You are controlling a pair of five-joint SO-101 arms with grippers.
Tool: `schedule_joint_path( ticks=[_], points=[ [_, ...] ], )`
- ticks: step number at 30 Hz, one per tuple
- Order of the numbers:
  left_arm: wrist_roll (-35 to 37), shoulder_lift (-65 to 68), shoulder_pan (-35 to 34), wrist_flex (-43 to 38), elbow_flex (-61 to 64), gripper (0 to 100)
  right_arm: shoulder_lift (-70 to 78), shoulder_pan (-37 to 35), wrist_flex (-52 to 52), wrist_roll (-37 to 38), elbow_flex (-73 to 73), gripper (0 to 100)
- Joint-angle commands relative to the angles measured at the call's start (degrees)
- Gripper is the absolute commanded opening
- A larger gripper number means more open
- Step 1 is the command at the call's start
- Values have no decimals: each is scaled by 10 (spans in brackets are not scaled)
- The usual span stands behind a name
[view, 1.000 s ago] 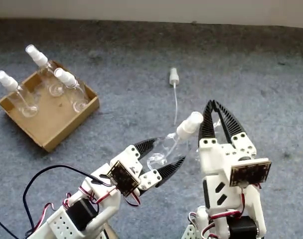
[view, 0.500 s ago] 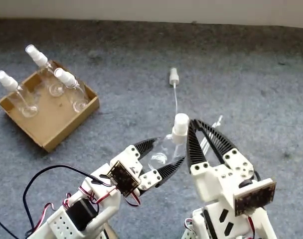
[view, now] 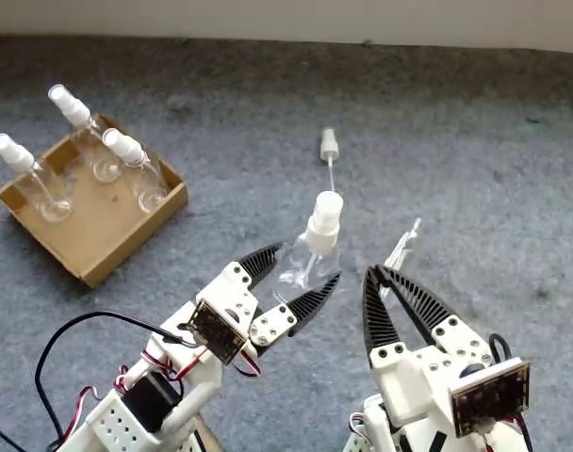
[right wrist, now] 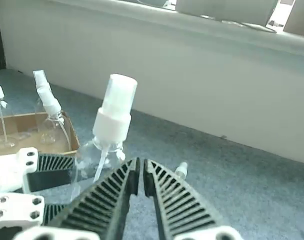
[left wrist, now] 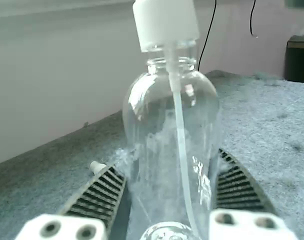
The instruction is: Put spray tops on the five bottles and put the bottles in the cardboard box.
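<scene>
1. The left pincer (view: pixel 305 264) is clenched around the body of a clear bottle (view: pixel 298 279), near the centre of the high view, with one finger on each side of the glass.
2. A white spray top (view: pixel 324 215) is on this bottle. In the left wrist view the spray top (left wrist: pixel 165 22) stands a little above the neck of the bottle (left wrist: pixel 162 115), with a small gap between them, and its thin tube hangs down inside.
3. The right pincer (view: pixel 373 275) is at 3 o'clock from the bottle, just beside it but not touching. Its fingers are pressed almost together and grasp nothing, as the right wrist view (right wrist: pixel 140 162) also shows.
4. One loose spray top (view: pixel 329 144) lies on the grey counter (view: pixel 494 151) at 12 o'clock from the held bottle, its tube pointing to 6 o'clock.
5. The cardboard box (view: pixel 140 234) is at 10 o'clock. Inside it are three bottles (view: pixel 90 141), each with a spray top on.
</scene>
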Motion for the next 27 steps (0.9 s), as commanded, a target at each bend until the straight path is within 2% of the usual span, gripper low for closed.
schedule_joint_path(
  ticks=[1,9,14,22,27],
  points=[
    [-4,-9,-13,-30,12,63,0,-7,12,-3,-7,5],
    [-2,-9,-103,-66,12,63,0,-8,14,-4,62,5],
    [-2,-9,-117,-81,11,63,0,-11,0,-2,175,5],
    [-4,-9,-117,-86,9,63,0,-51,-125,-1,229,5],
    [-4,-9,-127,-165,9,63,0,-73,-214,-4,311,5]
  ],
)
